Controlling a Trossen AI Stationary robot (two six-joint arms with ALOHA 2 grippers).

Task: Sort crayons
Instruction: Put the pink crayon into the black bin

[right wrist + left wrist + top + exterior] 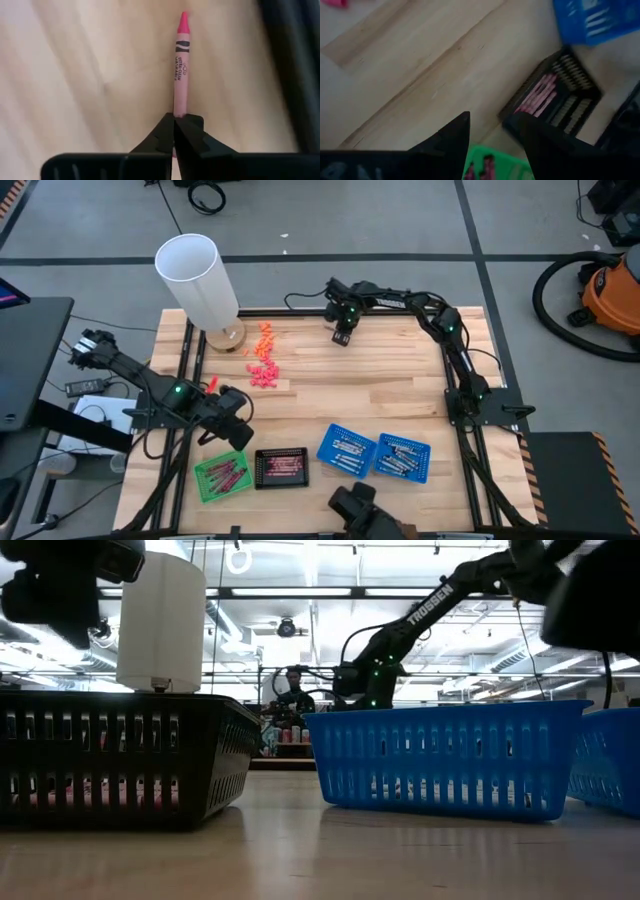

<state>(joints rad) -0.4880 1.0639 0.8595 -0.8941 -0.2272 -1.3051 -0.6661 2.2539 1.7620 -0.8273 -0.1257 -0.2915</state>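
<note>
Pinching a pink crayon, right gripper fingers over wooden table.

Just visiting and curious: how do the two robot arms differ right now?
The right gripper has its jaws shut on a pink crayon; the left gripper has its jaws open and holds nothing. The right one is at the table's far edge; the left is over the green basket at the near edge. Both are dark, two-fingered.

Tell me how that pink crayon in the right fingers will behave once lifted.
The pink crayon looks stiff and probably light. The right gripper is shut on one end only, so it may pivot or slip. Its round paper-wrapped body would likely roll if dropped.
</note>
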